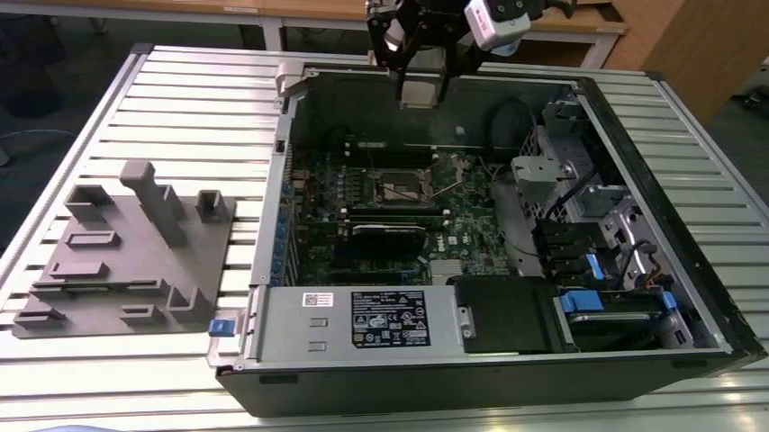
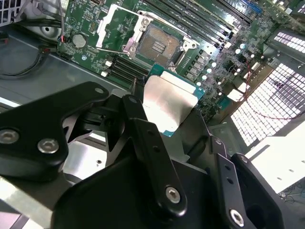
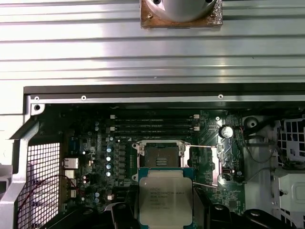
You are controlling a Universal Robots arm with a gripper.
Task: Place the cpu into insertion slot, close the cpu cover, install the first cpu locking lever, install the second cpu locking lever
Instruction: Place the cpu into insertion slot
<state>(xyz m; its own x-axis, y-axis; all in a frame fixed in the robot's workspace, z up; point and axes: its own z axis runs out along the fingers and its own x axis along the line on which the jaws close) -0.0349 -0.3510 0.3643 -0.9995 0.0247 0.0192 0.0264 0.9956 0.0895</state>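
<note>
In the first wrist view the lower edge of the cpu (image 3: 165,198) is cut off, and so are the jaw tips beside it. The gripper (image 1: 420,88) hangs over the far wall of the open computer case (image 1: 721,335), its jaws clamped on two opposite sides of the one cpu. The chip has a dull silvery top on a green-edged board. Below it on the motherboard lies one insertion slot (image 3: 160,155), bare, with a dark centre. Its single cpu cover (image 3: 204,147) is swung open beside it. The locking levers are easy to make out. One grey fixture block (image 1: 121,252) sits on the slatted surface (image 1: 180,99).
</note>
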